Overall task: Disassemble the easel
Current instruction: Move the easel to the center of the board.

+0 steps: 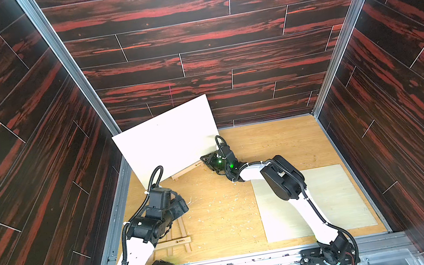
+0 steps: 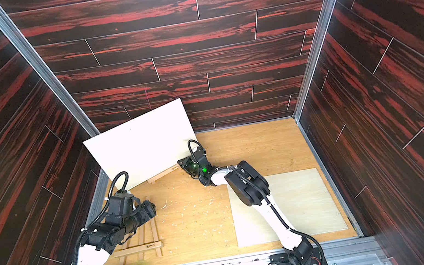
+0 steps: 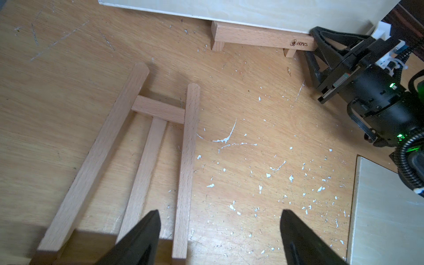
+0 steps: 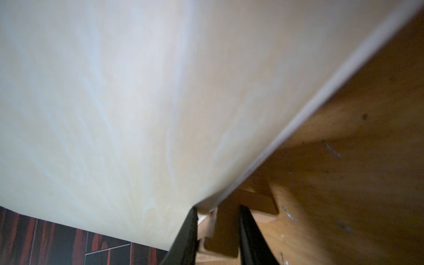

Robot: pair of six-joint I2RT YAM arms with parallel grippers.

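Right wrist view: right end effector (image 4: 218, 208) grips easel ledge (image 4: 226, 231); left end effector (image 3: 219, 212) wide, empty.

Flat light wooden easel frame (image 3: 189, 149) and standing easel's wooden ledge (image 3: 259, 36): smooth, matt, bare. Upright pale plywood board (image 1: 169, 142): smooth, faint grain. Tan wooden counter (image 1: 278, 140): scratched, white-flecked. Left claw (image 3: 219, 215): black matt plastic.

Left gripper (image 3: 219, 213) wide, seemingly above flat easel frame (image 3: 146, 165).
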